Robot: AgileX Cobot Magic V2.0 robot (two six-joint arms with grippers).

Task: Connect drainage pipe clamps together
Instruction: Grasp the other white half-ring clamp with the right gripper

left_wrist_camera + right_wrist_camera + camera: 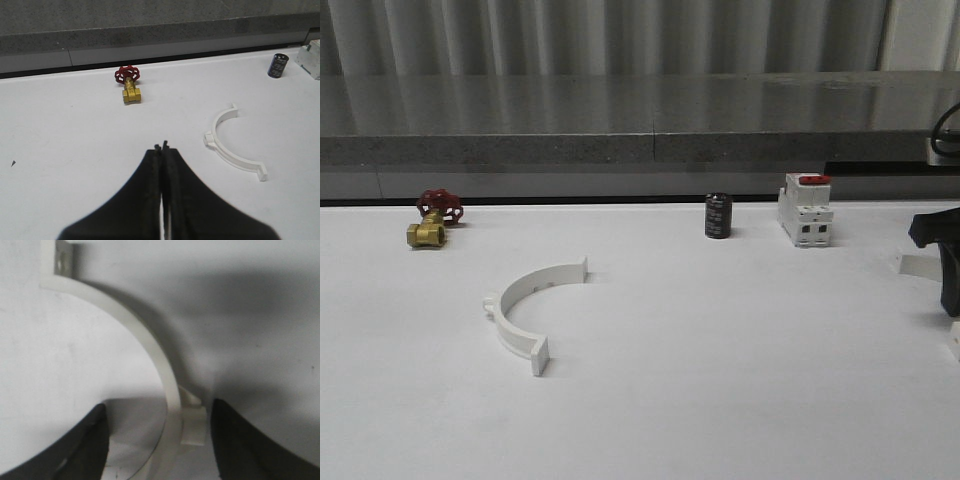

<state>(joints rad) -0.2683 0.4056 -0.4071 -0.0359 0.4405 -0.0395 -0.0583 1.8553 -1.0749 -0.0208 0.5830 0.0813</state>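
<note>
One white drainage pipe clamp [525, 305] lies flat on the table left of centre, its open side facing right; it is the half-ring [227, 145] in the left wrist view. My left gripper [161, 147] is shut on nothing, to the left of that clamp and apart from it. At the table's far right my right gripper [948, 285] stands over the second clamp, whose end tab [918, 266] pokes out. In the right wrist view this clamp [150, 340] curves between the open fingers, its outer lug [192, 425] beside the finger [250, 440]; my right gripper [159, 407] straddles the band.
A brass valve with a red handwheel [432, 220] sits at the back left. A black cylinder [718, 216] and a white red-topped switch [806, 210] stand at the back right. A grey ledge [640, 150] runs behind the table.
</note>
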